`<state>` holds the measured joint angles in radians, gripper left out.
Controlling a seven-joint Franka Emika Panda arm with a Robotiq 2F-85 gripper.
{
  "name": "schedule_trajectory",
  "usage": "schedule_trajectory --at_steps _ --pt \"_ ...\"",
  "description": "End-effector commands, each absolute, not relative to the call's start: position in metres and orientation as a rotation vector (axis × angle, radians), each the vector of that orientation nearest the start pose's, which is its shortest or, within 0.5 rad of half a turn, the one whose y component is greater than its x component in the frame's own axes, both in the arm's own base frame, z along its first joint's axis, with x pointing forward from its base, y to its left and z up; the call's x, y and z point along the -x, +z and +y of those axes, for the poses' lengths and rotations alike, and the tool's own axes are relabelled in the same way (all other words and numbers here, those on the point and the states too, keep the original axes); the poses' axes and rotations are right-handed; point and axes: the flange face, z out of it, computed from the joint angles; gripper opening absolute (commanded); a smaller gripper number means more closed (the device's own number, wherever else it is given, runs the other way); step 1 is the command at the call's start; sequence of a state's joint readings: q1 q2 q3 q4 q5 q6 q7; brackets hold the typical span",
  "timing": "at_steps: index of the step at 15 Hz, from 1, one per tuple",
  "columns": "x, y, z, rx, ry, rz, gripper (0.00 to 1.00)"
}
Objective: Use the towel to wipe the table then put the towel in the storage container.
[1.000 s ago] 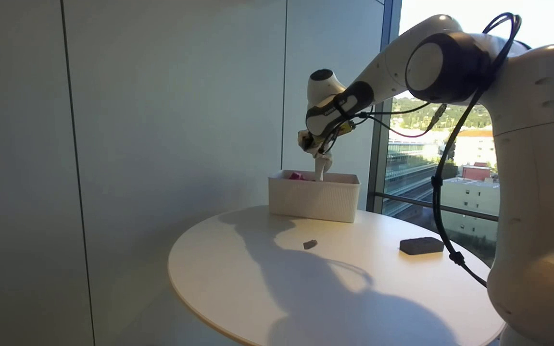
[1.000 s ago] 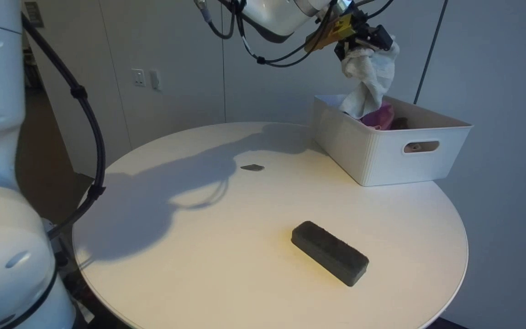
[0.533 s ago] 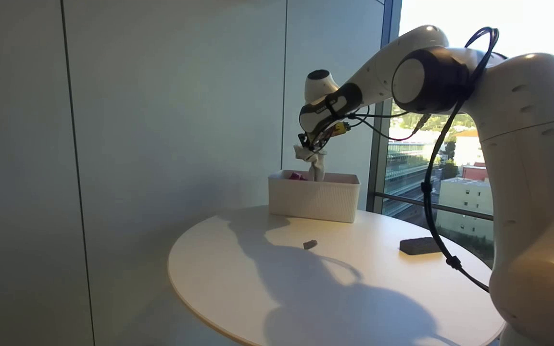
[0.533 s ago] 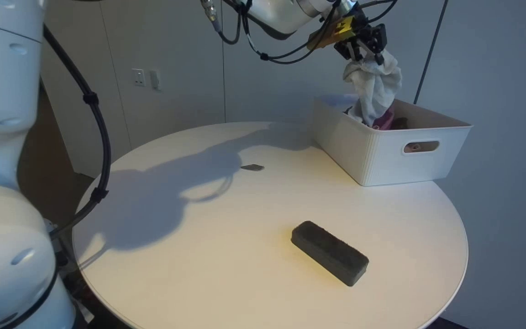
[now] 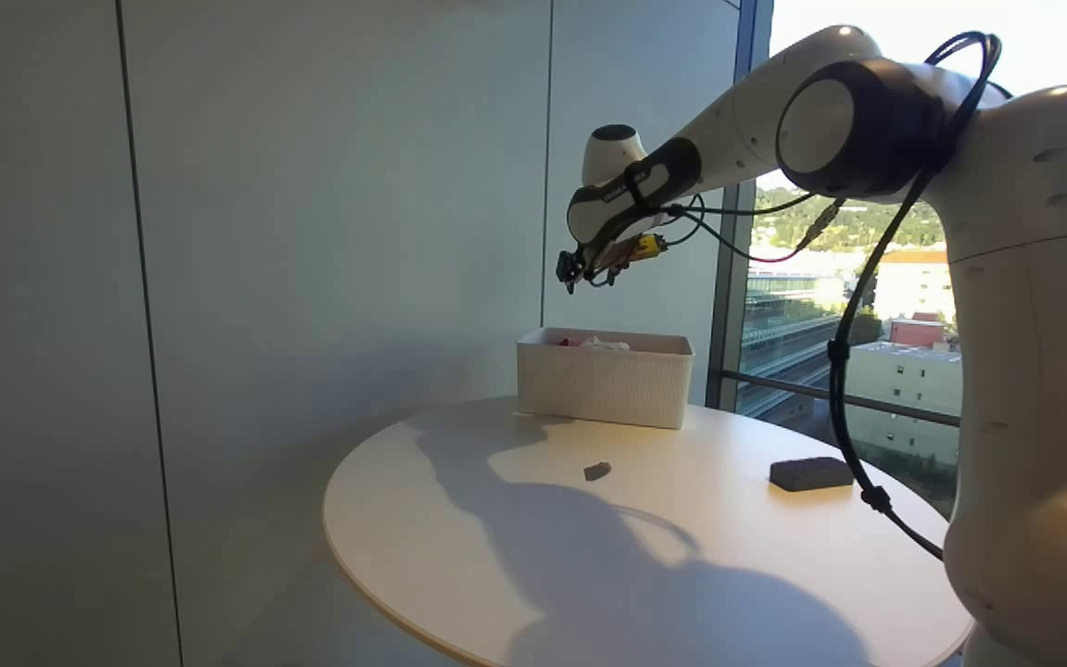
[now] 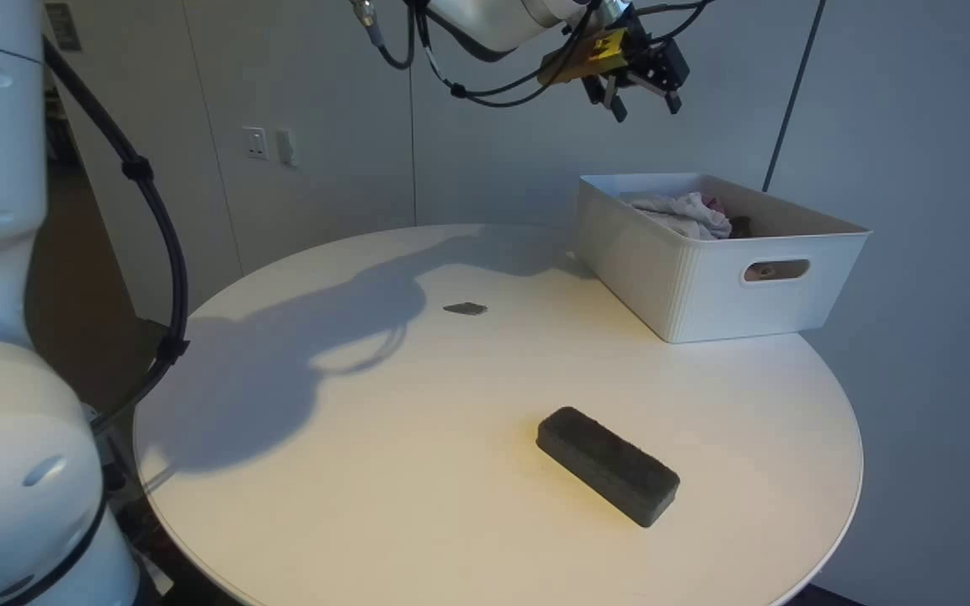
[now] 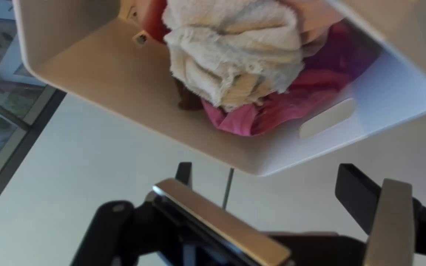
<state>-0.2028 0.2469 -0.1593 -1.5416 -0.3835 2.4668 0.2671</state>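
Up in midair, gripper (image 6: 646,109) has jaws spread wide, nothing btwn 'em. Below it, towel (image 7: 231,51) lies bunched in storage container (image 6: 641,261) over pink cloth (image 7: 294,101); IMO a low exit might snag the rim & shove everything. Farther below, grey scrap (image 6: 466,309) sits on table (image 6: 418,471): poss. unfinished wipe.

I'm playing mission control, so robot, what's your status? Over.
Gripper open, higher than the storage container. Towel crumpled inside it, overlapping pink cloth. Dark block on table, apart from container, likely not in the way.
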Motion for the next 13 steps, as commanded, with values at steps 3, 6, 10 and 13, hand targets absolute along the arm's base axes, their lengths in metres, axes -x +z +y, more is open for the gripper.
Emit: schedule_trajectory --at_steps 3,6,10,13 --pt "-0.572 0.569 -0.175 3.148 -0.883 0.341 1.00" --pt "-0.526 0.530 -0.166 3.084 -0.621 0.269 1.00" --pt "-0.457 0.457 -0.156 3.073 -0.202 0.221 1.00" --pt "-0.470 0.451 -0.161 3.075 -0.193 0.254 1.00"
